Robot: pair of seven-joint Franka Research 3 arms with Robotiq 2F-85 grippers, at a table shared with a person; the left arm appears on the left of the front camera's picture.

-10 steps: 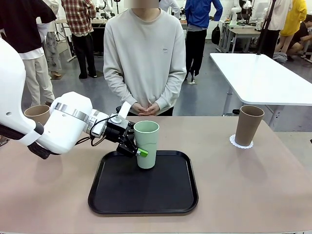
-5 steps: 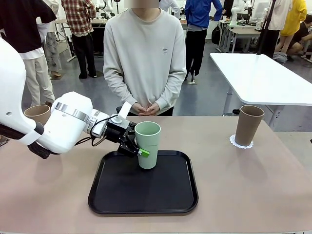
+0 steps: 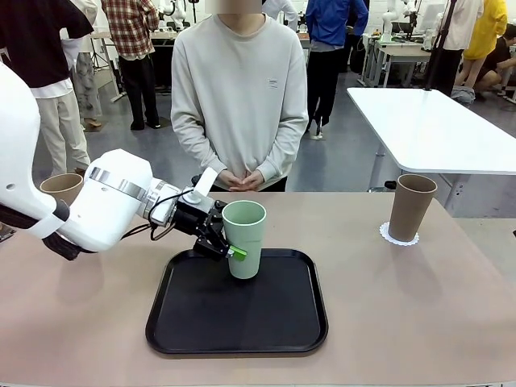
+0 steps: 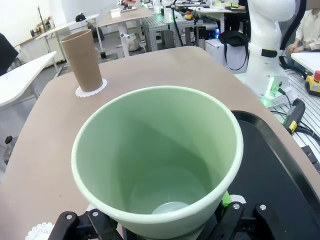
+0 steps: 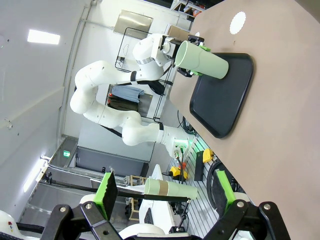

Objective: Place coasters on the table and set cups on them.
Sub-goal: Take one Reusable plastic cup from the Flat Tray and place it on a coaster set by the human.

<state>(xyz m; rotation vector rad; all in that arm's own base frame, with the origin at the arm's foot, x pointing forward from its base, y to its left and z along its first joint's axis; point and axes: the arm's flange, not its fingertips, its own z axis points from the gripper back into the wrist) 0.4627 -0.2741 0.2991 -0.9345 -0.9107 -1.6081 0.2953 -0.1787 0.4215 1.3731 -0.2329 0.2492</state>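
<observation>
Three cups: one mint green, two tan-brown.
Green cup (image 3: 243,239): clenched between the pads of the left end effector (image 3: 226,246), upright with a slight tilt, over the far part of the black tray (image 3: 234,330); from the front I cannot tell whether its base touches the tray or hangs just above it.
Green cup seen from the left wrist (image 4: 157,162): its open mouth faces the camera, inside bare, the fingers closing on its lower wall from both sides.
Left end effector: grasping the green cup low on its wall, one green pad (image 3: 235,252) showing on the near side of the cup.
Tan cup on coaster (image 3: 411,207): upright, well apart from the left end effector, toward the robot's right and the far edge of the table (image 3: 419,322); it stands on a lacy white coaster (image 3: 399,236).
Same cup from the left wrist (image 4: 81,59): beyond the green cup's rim, on its coaster (image 4: 91,90).
Second tan cup (image 3: 63,190): behind the left arm, at the robot's left, partly hidden by the white arm.
Bare coaster (image 5: 238,21): in the right wrist view, on the table just beyond the tray, nothing on it; a lacy edge (image 4: 39,232) also peeks in beside the left fingers.
Right end effector (image 5: 167,192): released, jaws spread wide, nothing between them, well apart from the tray.
Person: stands at the far side of the table, hands (image 3: 239,179) clasped in front, apart from the cups.
</observation>
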